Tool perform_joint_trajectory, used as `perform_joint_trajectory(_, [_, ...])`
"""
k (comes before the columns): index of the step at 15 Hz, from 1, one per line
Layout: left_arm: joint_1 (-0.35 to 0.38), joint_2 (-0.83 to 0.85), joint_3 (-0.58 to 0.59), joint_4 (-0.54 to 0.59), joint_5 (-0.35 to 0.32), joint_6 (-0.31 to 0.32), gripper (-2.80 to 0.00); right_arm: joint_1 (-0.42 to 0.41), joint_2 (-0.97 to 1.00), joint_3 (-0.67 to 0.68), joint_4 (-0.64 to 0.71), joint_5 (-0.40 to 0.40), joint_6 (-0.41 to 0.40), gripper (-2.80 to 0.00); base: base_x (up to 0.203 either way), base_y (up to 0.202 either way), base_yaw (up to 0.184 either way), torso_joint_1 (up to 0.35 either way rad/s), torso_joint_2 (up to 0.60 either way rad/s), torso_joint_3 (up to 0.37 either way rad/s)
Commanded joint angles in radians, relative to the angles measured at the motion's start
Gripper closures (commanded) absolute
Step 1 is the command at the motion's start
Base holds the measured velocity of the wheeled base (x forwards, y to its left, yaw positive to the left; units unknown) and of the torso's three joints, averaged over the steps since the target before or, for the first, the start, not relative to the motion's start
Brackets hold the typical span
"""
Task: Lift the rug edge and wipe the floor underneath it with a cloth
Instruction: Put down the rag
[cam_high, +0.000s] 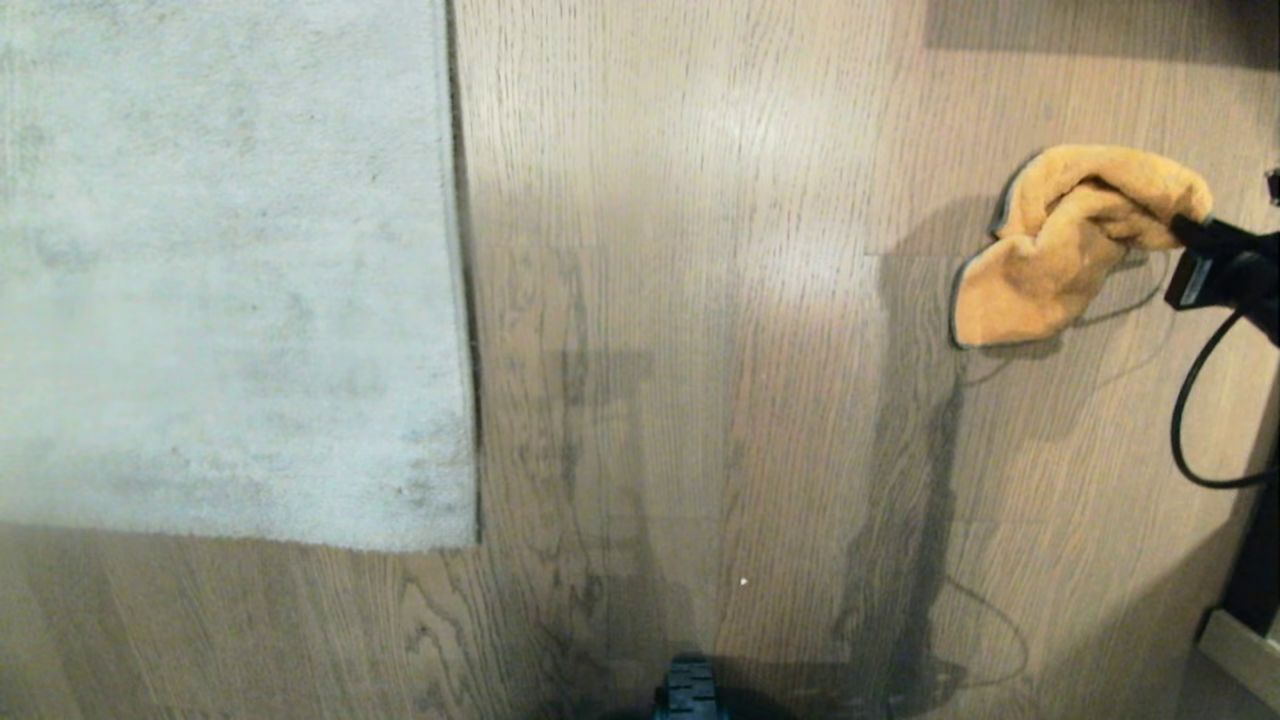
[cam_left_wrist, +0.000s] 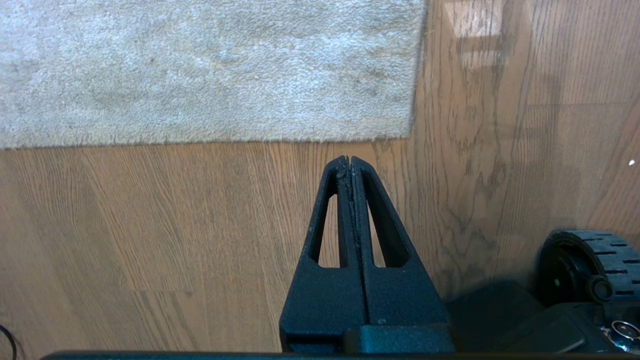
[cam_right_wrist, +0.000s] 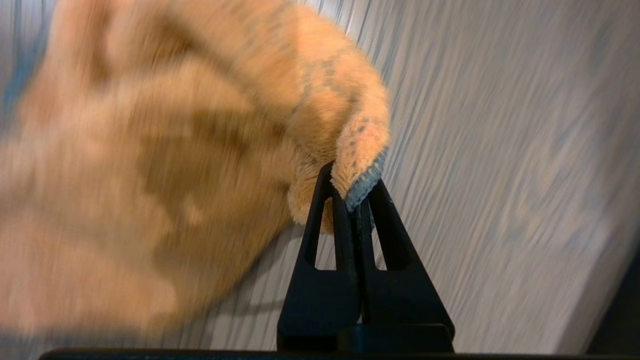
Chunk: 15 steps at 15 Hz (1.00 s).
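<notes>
Pinching the cloth by its trimmed corner, the right gripper holds it above the floor, well apart from the flat rug edge. Left gripper, fingers pressed together on nothing, hangs near the rug's corner.

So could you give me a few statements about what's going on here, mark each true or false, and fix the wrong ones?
1. The right tool is shut on the cloth. True.
2. The rug edge is lifted off the floor. False: it lies flat.
3. The left tool grips the rug. False: it is shut on nothing, above bare floor near the rug's corner.
4. The cloth is well away from the rug. True.
</notes>
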<state>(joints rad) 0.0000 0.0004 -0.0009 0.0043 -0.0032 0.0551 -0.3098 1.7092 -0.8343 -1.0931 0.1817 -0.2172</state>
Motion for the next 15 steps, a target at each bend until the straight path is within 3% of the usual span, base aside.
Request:
perform_joint_trajectory(1, [0.000,0.000,0.001,0.000,0.000,0.000,0.00,0.000,0.015,0.108,-0.068,0.010,-0.001,0.00,0.000,0.000,0.000,0.000,0.00,0.000])
perform_joint_trajectory(4, [0.000,0.000,0.001,0.000,0.000,0.000,0.00,0.004,0.063,0.211,-0.213,0.032,0.003,0.00,0.000,0.000,0.000,0.000,0.00,0.000])
perform_joint_trajectory(11, [0.000,0.000,-0.001,0.000,0.000,0.000,0.00,0.014,0.078,0.219,-0.251,0.081,0.006,0.00,0.000,0.000,0.000,0.000,0.00,0.000])
perform_joint_trajectory(12, [0.000,0.000,-0.001,0.000,0.001,0.000,0.00,0.015,0.079,0.218,-0.251,0.082,0.006,-2.80,0.000,0.000,0.000,0.000,0.00,0.000])
perform_joint_trajectory(15, [0.000,0.000,0.001,0.000,0.000,0.000,0.00,0.032,0.073,0.216,-0.253,0.121,0.001,-2.80,0.000,0.000,0.000,0.000,0.00,0.000])
